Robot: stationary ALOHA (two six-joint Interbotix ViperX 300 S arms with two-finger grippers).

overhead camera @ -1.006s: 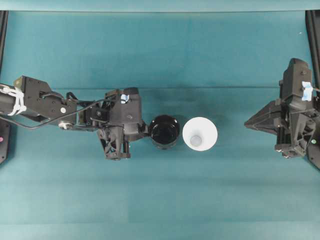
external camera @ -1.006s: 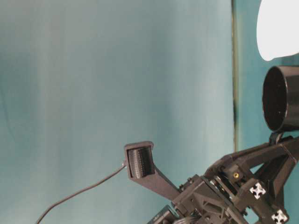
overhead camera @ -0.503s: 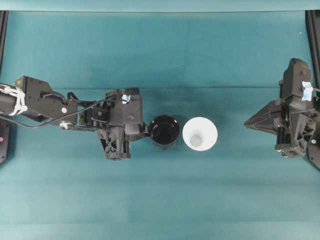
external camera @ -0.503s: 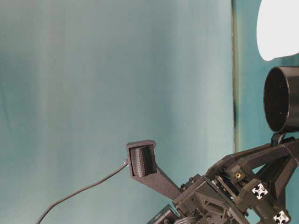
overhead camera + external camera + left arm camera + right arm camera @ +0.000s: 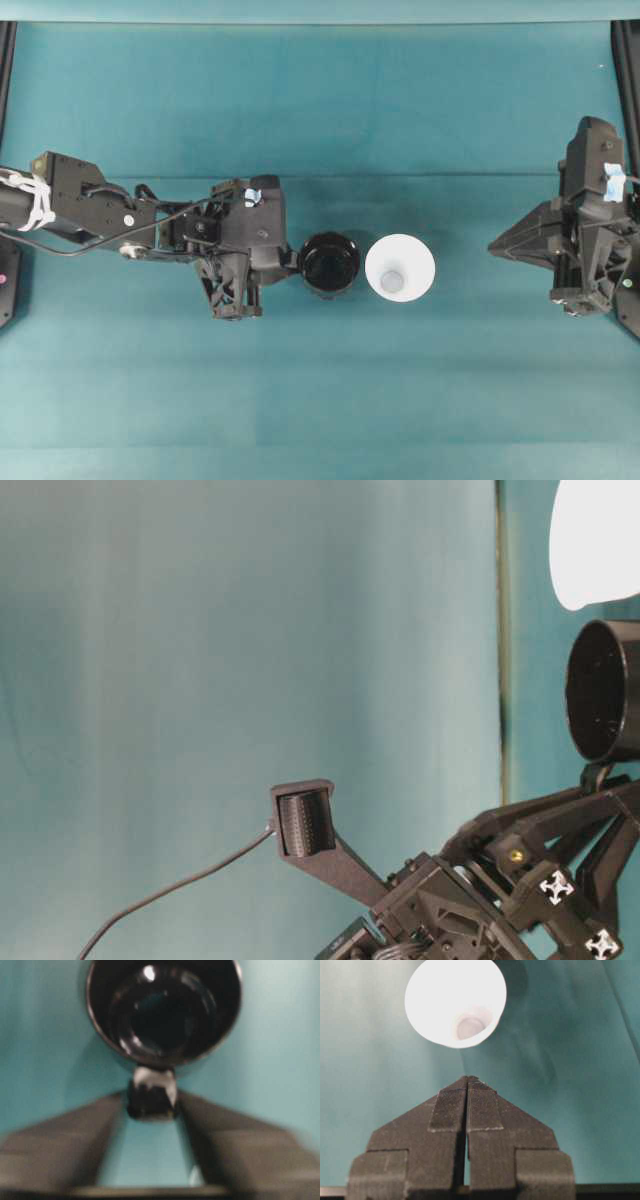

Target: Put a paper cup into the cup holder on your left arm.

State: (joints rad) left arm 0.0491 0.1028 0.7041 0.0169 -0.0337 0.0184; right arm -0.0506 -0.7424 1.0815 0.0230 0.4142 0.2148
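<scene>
The white paper cup [image 5: 400, 267] stands upright on the teal table, mouth up, a small gap to the right of the cup holder [image 5: 329, 264]. That glossy black cylinder is empty, and its small handle points at my left gripper [image 5: 297, 266]. In the left wrist view the cup holder [image 5: 162, 1010] fills the top. My left gripper [image 5: 151, 1102] is blurred and open, its fingers on either side of the handle. My right gripper [image 5: 492, 245] waits at the right, apart from the cup. In its wrist view the right gripper [image 5: 467, 1080] is shut and empty, with the paper cup [image 5: 455, 1002] ahead.
The left arm [image 5: 90, 205], with its white tape band and loose cable, stretches in from the left edge. Black frame rails run down both table sides [image 5: 6, 60]. Teal cloth lies above and below the arms.
The left gripper's fingers have spread apart around the holder's handle. The holder, the cup and the right arm have stayed in place.
</scene>
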